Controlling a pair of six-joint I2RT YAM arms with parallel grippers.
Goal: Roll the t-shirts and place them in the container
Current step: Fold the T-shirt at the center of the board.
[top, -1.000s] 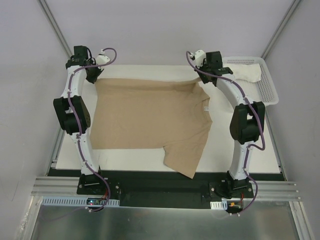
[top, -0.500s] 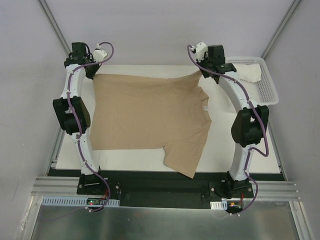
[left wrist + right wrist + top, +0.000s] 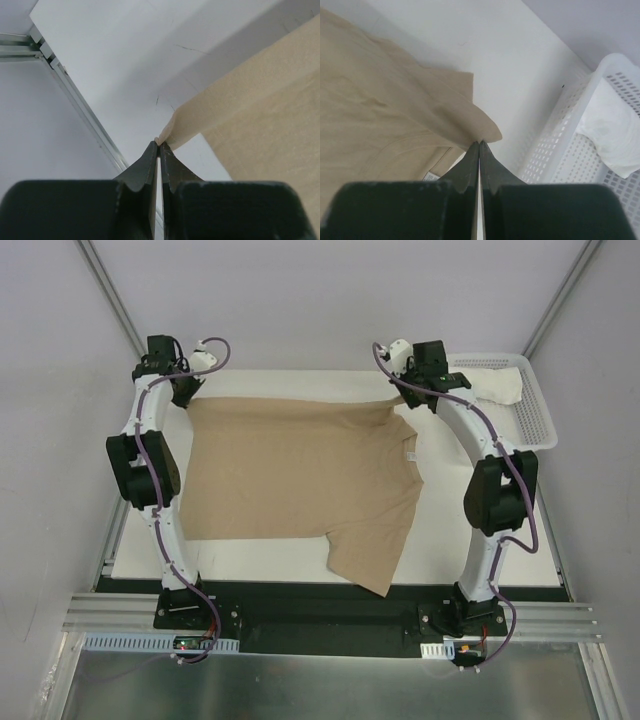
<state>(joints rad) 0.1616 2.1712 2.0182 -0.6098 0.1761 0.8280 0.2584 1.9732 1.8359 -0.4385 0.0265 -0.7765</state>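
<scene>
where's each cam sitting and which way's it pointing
Top external: above and behind the bases, looking down at the table; both arms show, tan shirt spread between them.
Left wrist: on the left arm, looking out past its jaws; left gripper pinches a shirt corner.
Right wrist: same on the right arm; right gripper pinches a shirt edge, basket beyond.
Shared: tan shirt in all three; basket in top and right wrist.

No text, brand, number or sign can be read anywhere in these views. The only label in sight is the small white neck tag [image 3: 429,176] on the tan t-shirt [image 3: 300,470]. In the right wrist view it lies just beside the right gripper [image 3: 479,143], to the lower left of its tips. It is too small and blurred to show any print.
</scene>
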